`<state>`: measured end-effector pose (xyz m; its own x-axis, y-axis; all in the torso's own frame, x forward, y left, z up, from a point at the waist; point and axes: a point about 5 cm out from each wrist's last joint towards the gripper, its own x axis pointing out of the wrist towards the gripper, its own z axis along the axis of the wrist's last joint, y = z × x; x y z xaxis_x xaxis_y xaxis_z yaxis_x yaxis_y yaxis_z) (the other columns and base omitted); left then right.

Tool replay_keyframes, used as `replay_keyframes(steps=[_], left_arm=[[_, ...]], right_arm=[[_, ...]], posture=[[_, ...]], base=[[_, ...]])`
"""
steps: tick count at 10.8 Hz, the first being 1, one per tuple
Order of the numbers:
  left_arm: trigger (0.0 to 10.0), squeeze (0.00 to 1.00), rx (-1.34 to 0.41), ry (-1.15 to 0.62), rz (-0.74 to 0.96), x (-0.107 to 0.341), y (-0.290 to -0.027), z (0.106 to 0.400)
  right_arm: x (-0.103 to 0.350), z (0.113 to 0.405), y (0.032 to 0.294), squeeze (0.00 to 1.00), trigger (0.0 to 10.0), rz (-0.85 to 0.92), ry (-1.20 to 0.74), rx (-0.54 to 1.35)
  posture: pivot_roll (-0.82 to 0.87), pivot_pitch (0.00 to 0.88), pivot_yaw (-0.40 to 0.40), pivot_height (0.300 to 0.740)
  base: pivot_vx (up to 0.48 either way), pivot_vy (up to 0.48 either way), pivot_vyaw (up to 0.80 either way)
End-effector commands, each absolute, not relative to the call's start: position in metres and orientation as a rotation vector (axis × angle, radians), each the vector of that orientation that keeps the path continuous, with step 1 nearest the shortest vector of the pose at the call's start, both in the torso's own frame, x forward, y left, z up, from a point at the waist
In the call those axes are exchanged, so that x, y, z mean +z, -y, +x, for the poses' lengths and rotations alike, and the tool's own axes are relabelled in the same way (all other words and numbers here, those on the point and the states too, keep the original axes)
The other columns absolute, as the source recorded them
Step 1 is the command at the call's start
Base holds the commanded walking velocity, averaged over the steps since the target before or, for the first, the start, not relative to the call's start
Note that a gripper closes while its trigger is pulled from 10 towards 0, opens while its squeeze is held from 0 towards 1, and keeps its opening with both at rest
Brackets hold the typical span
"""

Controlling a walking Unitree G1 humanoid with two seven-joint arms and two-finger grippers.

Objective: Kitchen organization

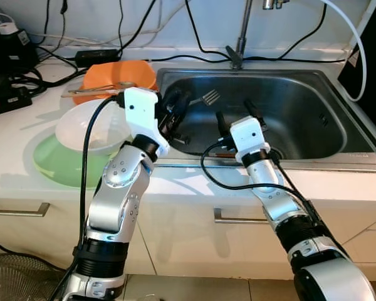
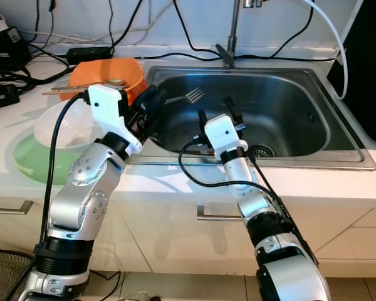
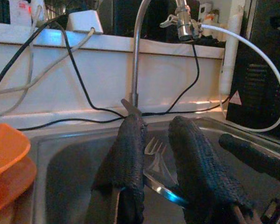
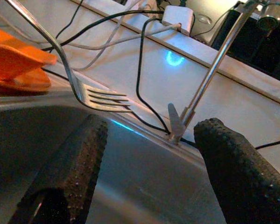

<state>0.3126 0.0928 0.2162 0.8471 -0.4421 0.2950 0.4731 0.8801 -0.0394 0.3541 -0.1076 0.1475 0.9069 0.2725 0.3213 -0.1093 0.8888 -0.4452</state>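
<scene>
**Fork held over the sink, left side**

Where the head views place both arms at the near rim of the stainless steel sink (image 1: 313, 135), the wrist views supply the finger detail. The left gripper (image 1: 177, 108) sits over the sink's left edge, and its wrist view shows the two black fingers (image 3: 128, 163) drawn close together on the handle of one silver metal fork (image 1: 208, 98), whose tines point toward the far wall of the basin. The right gripper (image 1: 236, 116) hovers over the near middle of the basin; its wrist view shows the fingers (image 4: 70, 172) spread wide apart with nothing between them, and the fork's tines just beyond them.

The head views show the counter to the left of the sink:

- two stacked orange plastic dishes (image 1: 116, 75), at the far side, with wooden utensils (image 1: 97, 89) lying across the upper one; their number cannot be told;
- one white bowl (image 1: 91, 128), nearer, nested on one pale green plate (image 1: 53, 164).

One chrome tap (image 1: 241, 34) rises behind the sink. Several black cables (image 1: 50, 47) run along the far counter.
</scene>
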Motion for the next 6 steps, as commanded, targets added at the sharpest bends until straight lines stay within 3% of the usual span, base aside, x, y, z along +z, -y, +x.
replay_keyframes(steps=[1,6], left_arm=[[10.0,0.00,-0.476,0.266,-0.125,0.213,-0.095,0.312],[10.0,0.00,-0.497,0.247,-0.137,0.205,-0.094,0.309]], right_arm=[[0.144,0.352,0.103,0.00,10.0,-0.467,0.385,0.245],[0.145,0.344,0.077,0.00,10.0,-0.466,0.431,0.373]], posture=[[0.12,0.000,0.061,0.740],[0.12,0.000,0.067,0.740]], base=[[0.000,0.000,0.00],[0.000,0.000,0.00]])
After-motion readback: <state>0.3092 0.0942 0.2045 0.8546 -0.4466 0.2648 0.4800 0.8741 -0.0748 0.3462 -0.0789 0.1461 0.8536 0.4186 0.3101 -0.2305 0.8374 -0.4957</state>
